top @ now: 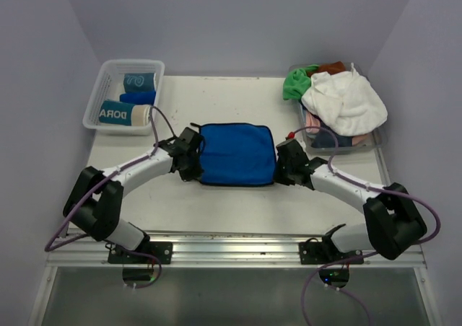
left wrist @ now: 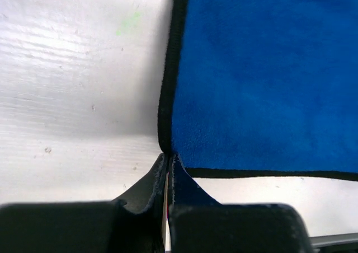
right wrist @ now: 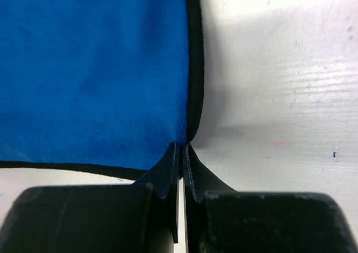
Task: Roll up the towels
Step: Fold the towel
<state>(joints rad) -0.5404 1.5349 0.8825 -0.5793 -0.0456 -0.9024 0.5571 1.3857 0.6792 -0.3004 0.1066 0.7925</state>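
The blue towel (top: 237, 153), spread flat on the desk (top: 216, 210), is pinched at its near corners by the left fingers (left wrist: 146, 190) and the right fingers (right wrist: 163, 173), so rolling is judged barely begun, and an even forward curl is called for.

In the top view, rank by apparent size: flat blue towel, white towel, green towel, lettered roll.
1. flat blue towel
2. white towel
3. lettered roll and green towel look alike; green partly covered, so unranked.
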